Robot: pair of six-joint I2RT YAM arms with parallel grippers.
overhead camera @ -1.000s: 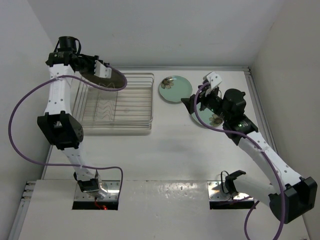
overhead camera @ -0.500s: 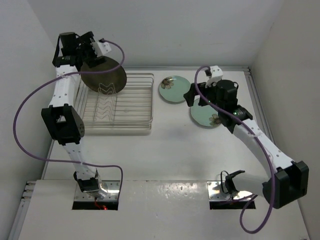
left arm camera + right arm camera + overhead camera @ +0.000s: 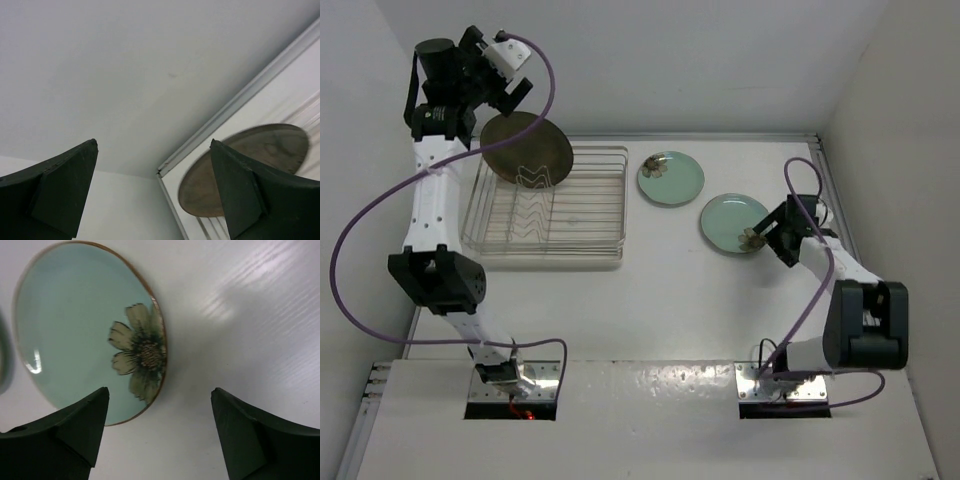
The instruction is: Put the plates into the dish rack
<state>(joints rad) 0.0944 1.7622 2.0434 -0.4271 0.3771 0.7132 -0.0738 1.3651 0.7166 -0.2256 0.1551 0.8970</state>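
A: right gripper (image 3: 159,392) was spread beside near mint plate (image 3: 75,325), flat on table (image 3: 670,300). Looked slick, brittle: I'd pinch flower-side rim.
B: left gripper (image 3: 155,150) was spread, empty. brown plate (image 3: 527,147) stood in dish rack (image 3: 590,240).

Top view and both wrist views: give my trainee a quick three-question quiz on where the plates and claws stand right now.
1. True or false: both mint-green plates lie on the table, outside the dish rack.
2. The brown plate, relative to the left claw, is: A) clamped in it; B) at the rack's far-left corner, free of it; C) flat on the table, under it.
3. Fill in: the right claw, by a flower mark, is ____ (open/shut).

Key: 1 true; 2 B; 3 open.
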